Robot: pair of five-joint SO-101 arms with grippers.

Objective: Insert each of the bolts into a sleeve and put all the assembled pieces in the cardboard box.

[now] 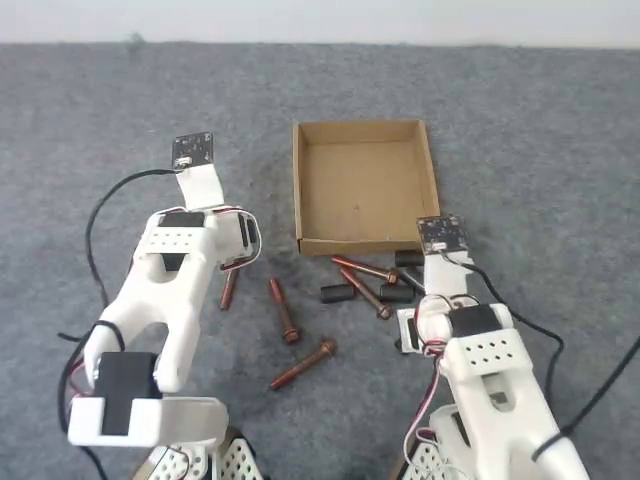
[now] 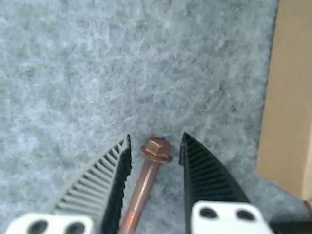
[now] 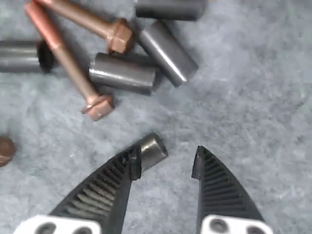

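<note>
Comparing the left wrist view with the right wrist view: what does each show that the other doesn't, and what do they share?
Left wrist view: one bolt lying between the jaws of the open left gripper, with a wall of the cardboard box beside it. Right wrist view: a cluster of dark sleeves and two bolts, plus another sleeve beside one jaw of the open right gripper. Shared: grey carpet, copper-coloured bolts and an open gripper.

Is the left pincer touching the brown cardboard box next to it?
Apart. The left wrist view shows a strip of grey carpet between the black finger of the left pincer and the wall of the brown cardboard box.
</note>
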